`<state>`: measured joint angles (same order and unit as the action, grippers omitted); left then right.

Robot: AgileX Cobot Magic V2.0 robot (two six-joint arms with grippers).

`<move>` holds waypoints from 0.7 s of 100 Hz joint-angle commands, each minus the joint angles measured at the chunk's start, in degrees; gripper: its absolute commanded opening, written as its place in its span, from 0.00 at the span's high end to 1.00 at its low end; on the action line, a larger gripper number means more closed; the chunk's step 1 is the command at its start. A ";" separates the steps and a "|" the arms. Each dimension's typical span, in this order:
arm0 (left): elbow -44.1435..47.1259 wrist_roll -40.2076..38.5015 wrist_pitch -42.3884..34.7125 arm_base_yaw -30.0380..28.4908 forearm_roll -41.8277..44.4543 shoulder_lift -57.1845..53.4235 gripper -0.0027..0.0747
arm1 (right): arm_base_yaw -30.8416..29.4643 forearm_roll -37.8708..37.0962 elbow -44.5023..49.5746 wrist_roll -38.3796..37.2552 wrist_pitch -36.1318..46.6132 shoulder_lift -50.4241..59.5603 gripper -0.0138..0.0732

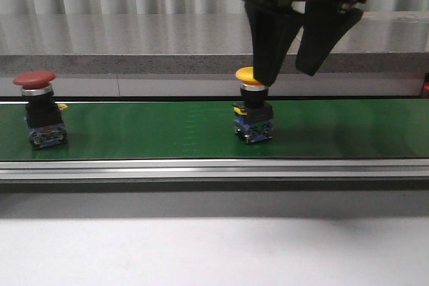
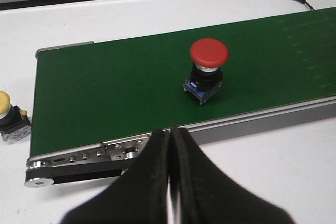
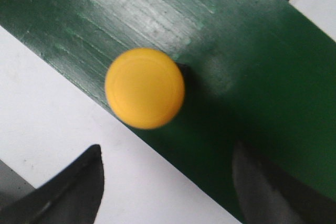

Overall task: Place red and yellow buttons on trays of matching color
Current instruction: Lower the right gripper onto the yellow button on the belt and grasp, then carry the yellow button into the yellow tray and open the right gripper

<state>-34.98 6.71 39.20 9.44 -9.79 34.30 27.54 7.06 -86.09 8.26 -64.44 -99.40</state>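
The yellow button [image 1: 253, 106] stood upright on the green belt [image 1: 147, 130], just below the right claw [image 1: 288, 72], whose fingers were spread wide and gripped nothing; in the front view one fingertip overlapped the cap's edge, though contact could not be judged. The red button [image 2: 207, 70] stood upright further along the belt, well apart from that claw and ahead of the left claw [image 2: 170, 145], whose fingers were pressed together and held nothing. A second yellow button [image 2: 10, 117] sat off the belt's end on the white table [image 2: 262, 171], to one side of the left claw.
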 commanded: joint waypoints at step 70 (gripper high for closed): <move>-1.51 0.06 -4.07 0.36 -0.84 0.01 0.99 | -1.34 -0.04 -2.87 -1.78 7.11 2.02 0.67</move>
<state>-34.98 6.71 39.20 9.44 -9.79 34.30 27.52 7.18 -87.18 7.64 -59.07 -102.91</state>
